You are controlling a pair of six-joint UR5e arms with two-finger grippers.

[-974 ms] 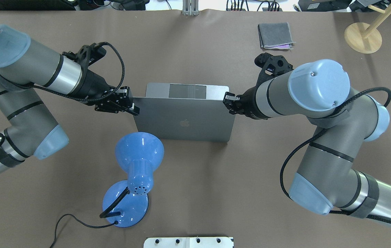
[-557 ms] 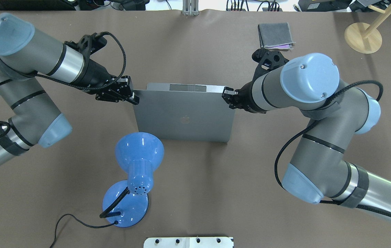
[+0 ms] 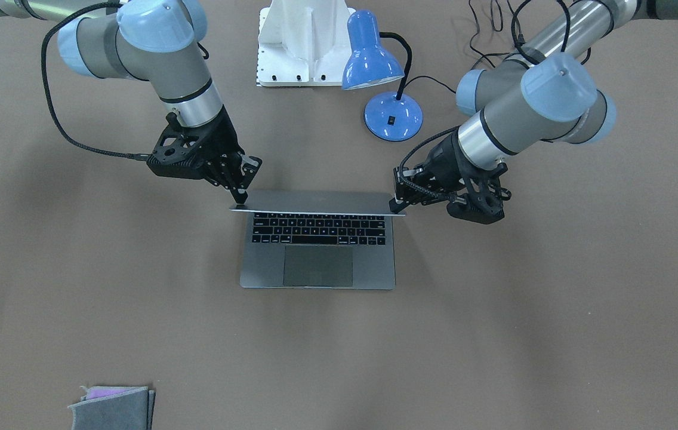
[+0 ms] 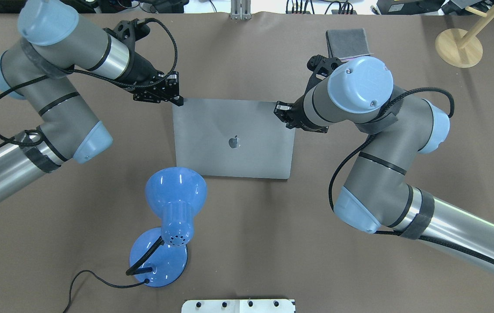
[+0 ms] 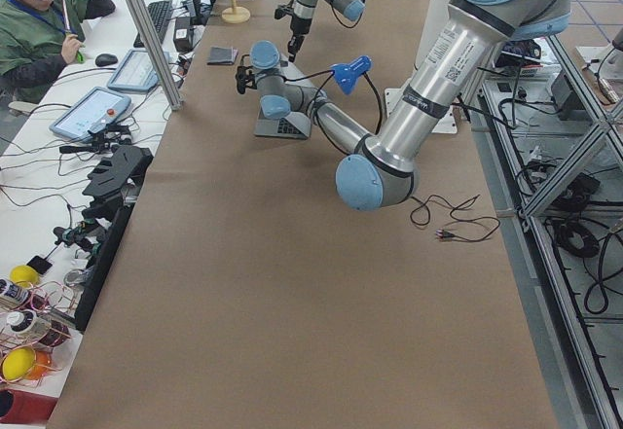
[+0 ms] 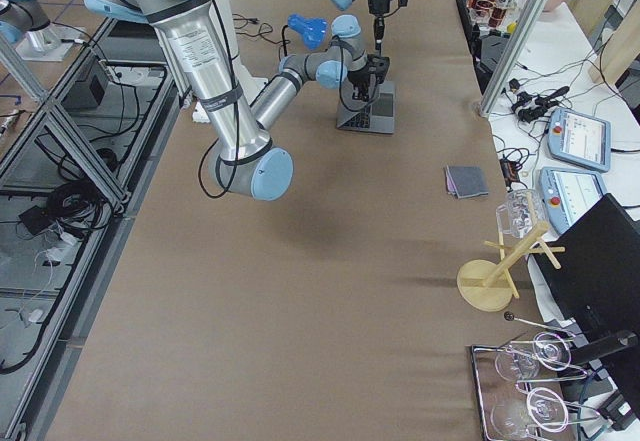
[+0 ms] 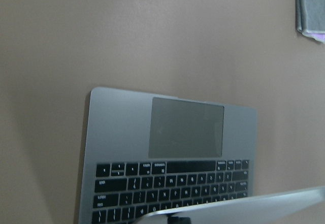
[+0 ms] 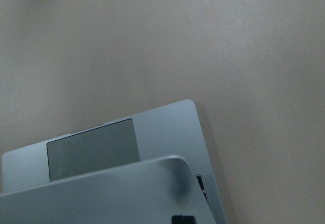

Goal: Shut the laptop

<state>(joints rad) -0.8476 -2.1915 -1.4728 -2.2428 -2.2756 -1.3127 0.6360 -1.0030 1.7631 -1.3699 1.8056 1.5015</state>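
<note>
The grey laptop [image 4: 234, 139] sits mid-table with its lid, apple logo up, tilted far down over the base. The front-facing view shows the keyboard and trackpad [image 3: 318, 266] still uncovered under the raised lid edge. My left gripper [image 4: 180, 102] looks shut, its tip on the lid's top corner on the left; it also shows in the front-facing view [image 3: 398, 206]. My right gripper [image 4: 279, 111] looks shut, its tip on the opposite top corner, also in the front-facing view [image 3: 240, 200]. The left wrist view shows the trackpad [image 7: 185, 132], the right wrist view the lid [image 8: 101, 193].
A blue desk lamp [image 4: 175, 191] with a black cable stands near the laptop's hinge side on my left. A small grey cloth stack [image 4: 347, 41] lies at the far right. A wooden stand [image 4: 458, 45] is at the far right corner.
Both grippers have moved forward, away from me, with the lid's top corners. The lid has tilted further down and now hides the trackpad in the overhead view.
</note>
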